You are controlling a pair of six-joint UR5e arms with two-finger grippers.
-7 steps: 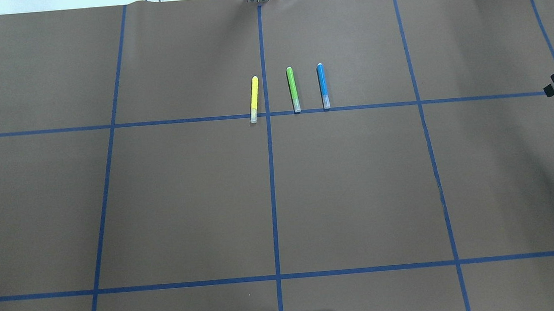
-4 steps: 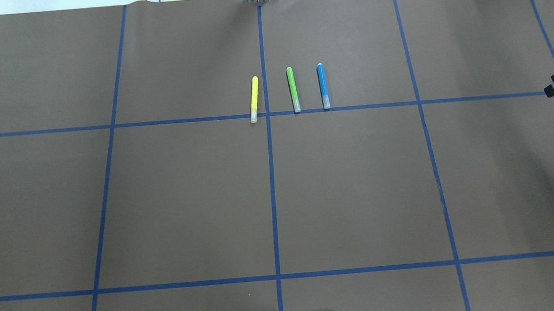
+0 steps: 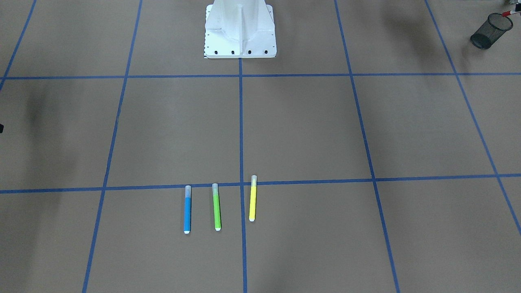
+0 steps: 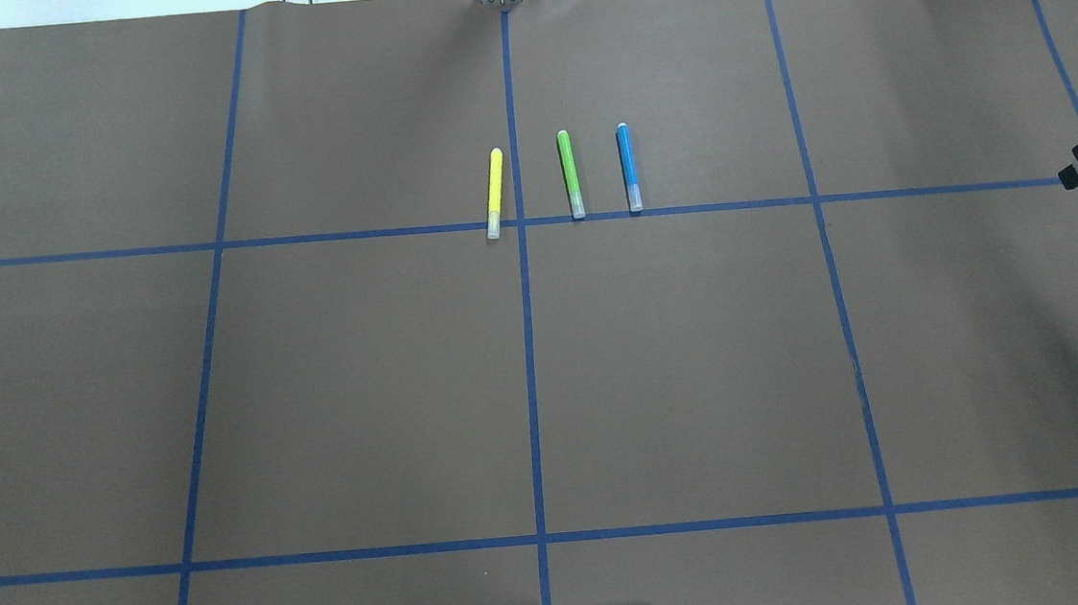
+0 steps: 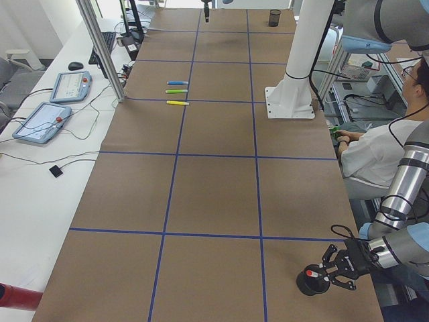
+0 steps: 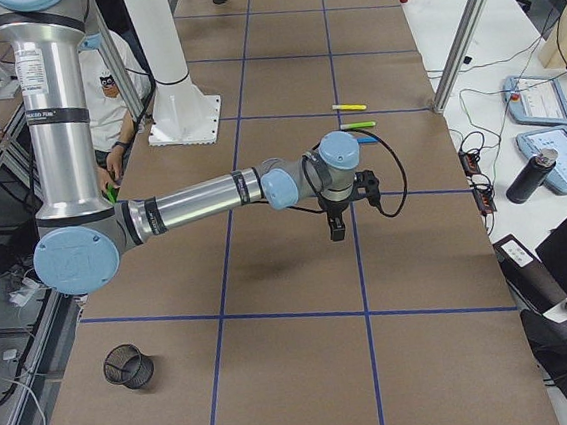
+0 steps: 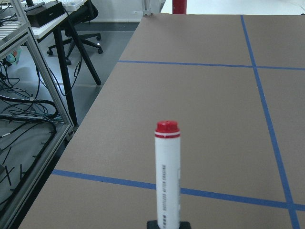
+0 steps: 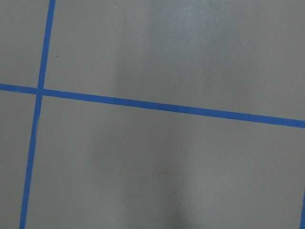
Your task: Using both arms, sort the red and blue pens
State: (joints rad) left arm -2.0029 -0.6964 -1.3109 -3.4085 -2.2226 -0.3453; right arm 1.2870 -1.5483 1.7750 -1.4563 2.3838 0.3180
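Lying ahead of the white pedestal (image 3: 240,36) on the brown table cover (image 4: 363,384) are three pens, side by side and apart, all flat with their clear caps pointing back at the pedestal. The yellow pen (image 3: 252,201) is nearest the blue tape line (image 3: 240,122) that runs forward from the pedestal. The green pen (image 3: 217,209) comes next, and the blue pen (image 3: 187,211) lies outermost, toward the pedestal's right.

Farther out on that right side, about as far forward as the pens, the right gripper (image 6: 336,234) hangs pointing down over bare cover. Its fingers are parted wide.

Well beyond it, at the table's right end and level with the pedestal, stands the right cup (image 6: 138,373), a black mesh one.

At the opposite end, far to the pedestal's left, the left cup (image 5: 307,290) stands upright. The left gripper (image 5: 330,271) is clenched on the tail of the red pen (image 7: 167,176), a white barrel with a red cap. The cap sits at the mouth of the left cup, and whether it is inside or just above cannot be told.
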